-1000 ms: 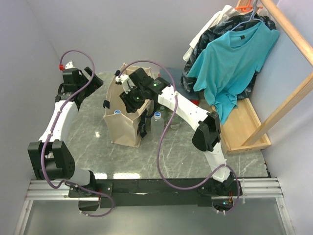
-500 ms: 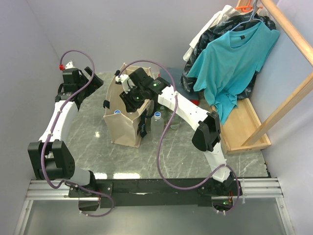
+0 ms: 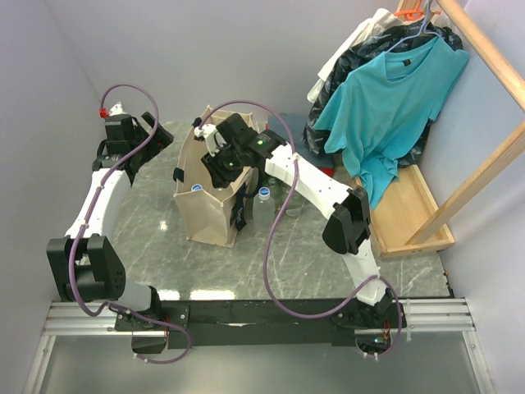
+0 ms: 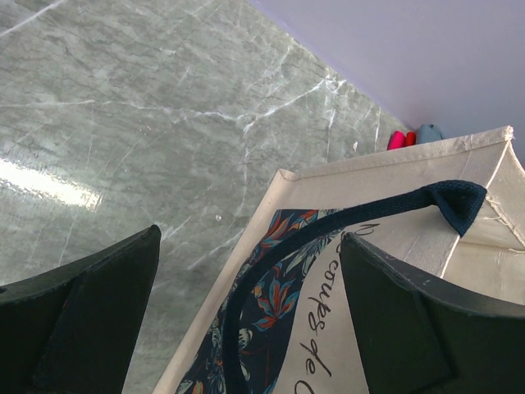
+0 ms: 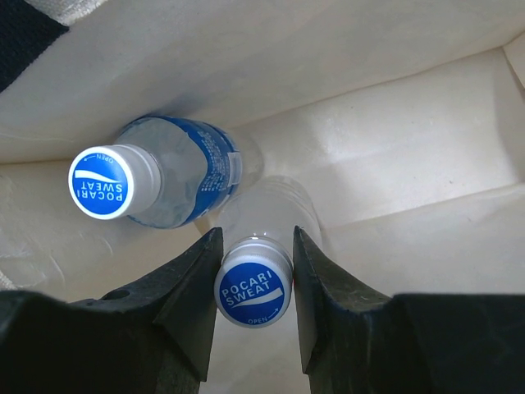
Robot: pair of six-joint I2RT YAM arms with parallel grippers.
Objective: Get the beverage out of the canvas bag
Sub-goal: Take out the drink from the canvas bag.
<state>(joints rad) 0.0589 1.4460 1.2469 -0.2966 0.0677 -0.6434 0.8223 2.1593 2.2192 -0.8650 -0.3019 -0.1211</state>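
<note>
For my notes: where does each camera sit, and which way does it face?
Top external: above and behind, looking down at table and canvas bag; left arm, right arm show.
Left wrist: faces the bag's outside; open left claw shows.
Right wrist: looks down inside; right claw closed on gripped bottle, second bottle beside.
Shared: the bag.

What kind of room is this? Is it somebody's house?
Probably a robot test room, not a house: the left arm and right arm are bolted to a rail at the table edge, and a teal T-shirt hangs by a wooden rack like a prop.
</note>
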